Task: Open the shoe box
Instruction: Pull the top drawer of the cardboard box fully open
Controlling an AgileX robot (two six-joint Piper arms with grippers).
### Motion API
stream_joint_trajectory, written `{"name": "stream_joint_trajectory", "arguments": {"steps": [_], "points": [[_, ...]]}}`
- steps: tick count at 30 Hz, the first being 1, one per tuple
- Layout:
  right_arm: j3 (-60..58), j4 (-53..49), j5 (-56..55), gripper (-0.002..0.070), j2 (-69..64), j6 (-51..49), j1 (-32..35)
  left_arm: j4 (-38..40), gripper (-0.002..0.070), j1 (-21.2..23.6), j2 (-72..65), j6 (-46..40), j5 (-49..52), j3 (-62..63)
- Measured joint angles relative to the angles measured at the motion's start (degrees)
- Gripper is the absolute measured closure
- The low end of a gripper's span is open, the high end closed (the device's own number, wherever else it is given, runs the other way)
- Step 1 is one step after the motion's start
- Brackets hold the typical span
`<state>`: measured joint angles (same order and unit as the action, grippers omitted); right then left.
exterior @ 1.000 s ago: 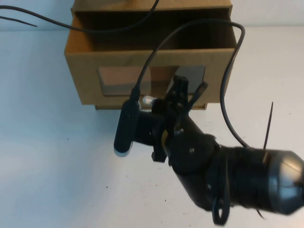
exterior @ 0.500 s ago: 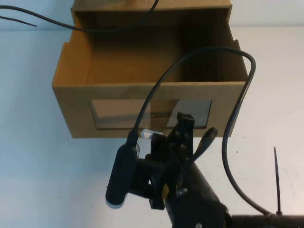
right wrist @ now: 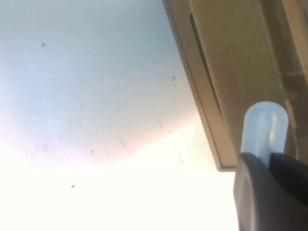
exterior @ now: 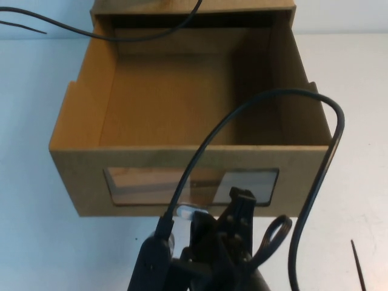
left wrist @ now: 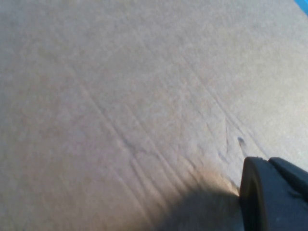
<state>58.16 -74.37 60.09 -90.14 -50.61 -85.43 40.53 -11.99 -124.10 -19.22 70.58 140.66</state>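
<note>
The brown cardboard shoe box is a drawer (exterior: 79,182) inside an outer sleeve (exterior: 194,6) at the table's far side. The drawer stands pulled far out, and its inside is bare. Its front wall has a clear window (exterior: 191,185). My right gripper (exterior: 241,199) sits at the lower edge of that front wall, shut on a pale translucent pull tab (exterior: 185,212). In the right wrist view the tab (right wrist: 266,126) pokes out of the right gripper (right wrist: 267,161), next to the box's bottom edge (right wrist: 207,110). My left gripper (left wrist: 272,192) lies close against plain cardboard (left wrist: 120,96) and is hidden in the high view.
Black cables (exterior: 267,100) arc over the drawer and across the sleeve. A thin black cable tie (exterior: 359,267) lies on the white table (exterior: 30,242) at the near right. The right arm's wrist camera (exterior: 150,267) hangs left of the gripper.
The right gripper has drawn back toward the near edge, and the drawer has slid out of the sleeve with it, showing much more of its inside.
</note>
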Motion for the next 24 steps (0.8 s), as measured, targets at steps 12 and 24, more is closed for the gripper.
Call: {"name": "stream_joint_trajectory", "arguments": {"steps": [12,24], "points": [[0.00,1.78,4.47,0.0594,0.03,-2.80,-2.48,0.00,0.0679,0.00,0.00,0.00,-0.10,0.00],[6.23,9.17,7.53,0.0371,0.03,-1.61,-2.48,-2.24,0.0679,0.00,-0.57,1.48,1.33,5.26]]}}
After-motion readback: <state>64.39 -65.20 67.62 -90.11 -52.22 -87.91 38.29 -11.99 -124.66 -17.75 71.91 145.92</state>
